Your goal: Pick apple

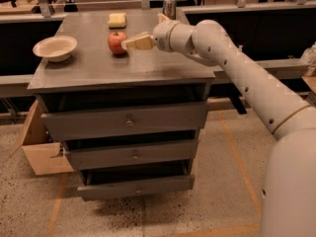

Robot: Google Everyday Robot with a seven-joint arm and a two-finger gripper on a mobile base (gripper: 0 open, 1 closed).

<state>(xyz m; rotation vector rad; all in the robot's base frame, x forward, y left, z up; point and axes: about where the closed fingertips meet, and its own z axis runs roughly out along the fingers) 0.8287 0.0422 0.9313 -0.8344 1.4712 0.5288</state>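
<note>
Camera view: the only one you have here.
Apple: one. Round and red with a paler yellowish patch on its right side and a small dark dimple on top. It sits upright on the cabinet top, towards the back and about mid-width.
Gripper: one. You will find it at the end of the white arm, which reaches in from the right. It is level with the apple and its beige tip is right at the apple's right side.
Gripper state: it is spread wide open. You cannot tell whether it actually touches the fruit.
Bowl: one, beige and shallow, at the left edge of the top, well apart from the apple.
Sponge: one, flat and yellow, just behind the apple.
Can: one, metallic and upright, at the back right of the top, behind the arm's wrist.
Drawers: three, stacked below the top, each with one central knob.
Cardboard box: one, open, on the floor against the cabinet's left side.
</note>
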